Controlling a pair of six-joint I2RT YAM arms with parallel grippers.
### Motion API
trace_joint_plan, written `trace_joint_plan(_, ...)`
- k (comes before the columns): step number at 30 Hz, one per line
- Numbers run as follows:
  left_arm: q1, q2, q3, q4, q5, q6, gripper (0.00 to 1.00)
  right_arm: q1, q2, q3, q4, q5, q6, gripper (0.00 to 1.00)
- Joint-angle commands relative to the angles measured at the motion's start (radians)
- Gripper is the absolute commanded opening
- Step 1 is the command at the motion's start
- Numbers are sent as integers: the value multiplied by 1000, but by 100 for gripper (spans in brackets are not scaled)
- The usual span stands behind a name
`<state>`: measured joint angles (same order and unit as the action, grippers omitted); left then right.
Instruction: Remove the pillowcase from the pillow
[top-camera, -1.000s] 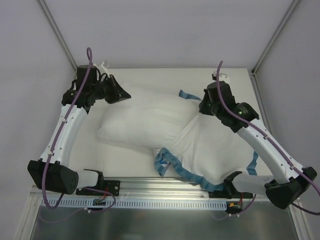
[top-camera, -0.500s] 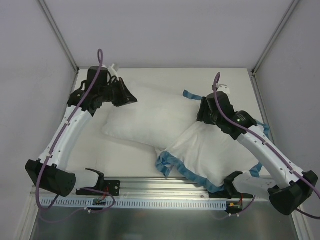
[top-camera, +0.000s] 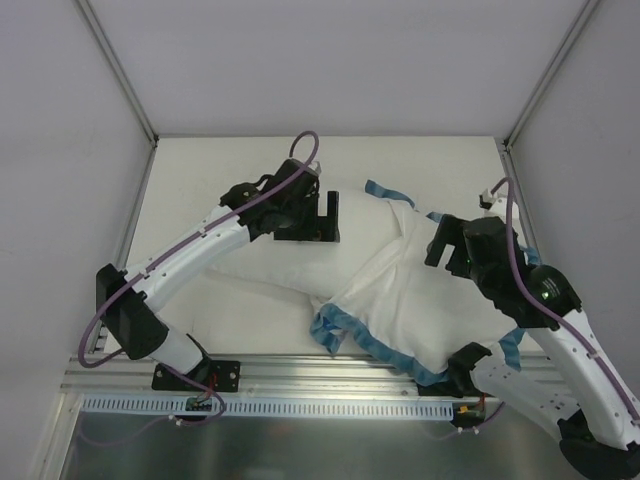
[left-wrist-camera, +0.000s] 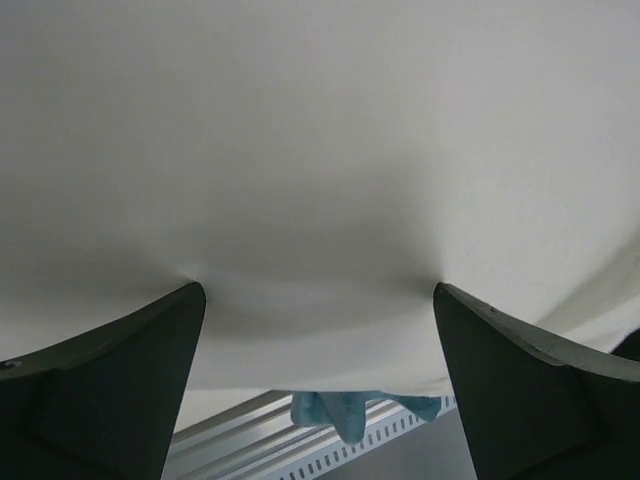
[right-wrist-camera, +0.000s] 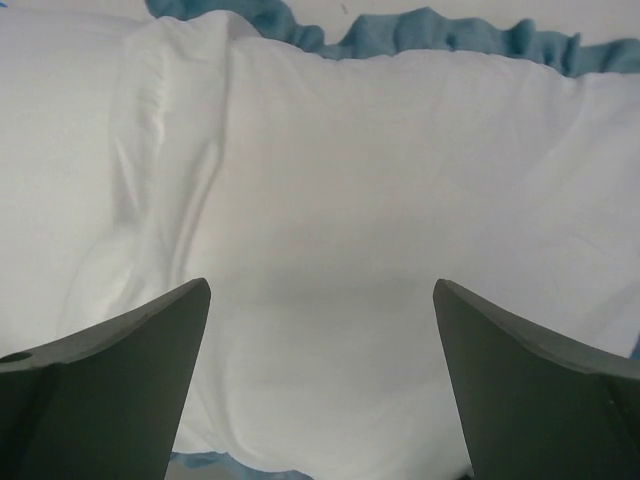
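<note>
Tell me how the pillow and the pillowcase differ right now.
The pillow is plain white; the pillowcase has a teal-blue ruffled edge. The pillow looks plump and smooth; the pillowcase lies flatter and creased. The pillow sits left, the pillowcase right, overlapping its end. Both show white fabric.

Pillow: you have the pillow (top-camera: 275, 262) lying on the table (top-camera: 190, 190), left of centre, its long side running left to right.
Pillowcase: the pillowcase (top-camera: 420, 300) lies to the right of the pillow and covers its right end; you cannot tell how far inside that end reaches.
Left gripper: your left gripper (top-camera: 325, 217) sits on the pillow's far side, near the table's middle, fingertips touching the pillow.
Right gripper: your right gripper (top-camera: 438, 245) stands over the far right part of the pillowcase.
Rail: the rail (top-camera: 330, 375) runs along the near edge, with the pillowcase's near border just behind it.
</note>
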<state>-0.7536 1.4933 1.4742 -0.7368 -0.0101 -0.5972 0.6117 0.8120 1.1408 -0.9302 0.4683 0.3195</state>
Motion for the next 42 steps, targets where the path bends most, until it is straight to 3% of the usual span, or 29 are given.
trace_joint_plan(1,-7,91,-9,-27,-22,-53,99,2,-45,-1,-151,95,41,100)
trace_joint_plan(3,-7,131,-8,-18,2,-52,95,2,-62,-25,-176,95,56,96)
trace_joint_plan(4,-6,140,-2,-3,9,-49,86,0,-65,-33,-183,98,62,96)
trace_joint_plan(5,5,151,3,-3,9,-46,49,0,-68,-38,-194,95,64,96)
trace_joint_plan(7,39,150,11,-3,51,-41,0,2,-68,-41,-208,89,64,96)
trace_joint_plan(11,221,55,-64,25,108,-53,0,2,-60,-41,-231,46,37,96)
trace_joint_plan(15,488,-120,-198,65,150,-56,0,2,-42,-53,-243,-20,21,96)
trace_joint_plan(19,586,-215,-255,65,128,-59,0,2,-19,-61,-223,-69,4,96)
trace_joint_plan(23,609,-248,-284,68,139,-79,0,34,-7,-82,-118,-262,-56,96)
trace_joint_plan(25,609,-240,-285,70,159,-79,0,123,16,-93,-70,-321,-79,96)
trace_joint_plan(30,611,-220,-278,77,163,-78,0,515,134,-154,62,-258,-94,96)
trace_joint_plan(31,609,-220,-275,77,165,-76,0,548,189,-164,68,-229,-80,96)
trace_joint_plan(38,609,-203,-242,77,180,-67,0,596,430,-223,143,-77,-91,96)
trace_joint_plan(41,609,-194,-230,76,182,-64,0,562,554,-216,204,-63,-94,99)
trace_joint_plan(42,611,-188,-227,76,185,-62,0,542,584,-219,226,-75,-96,95)
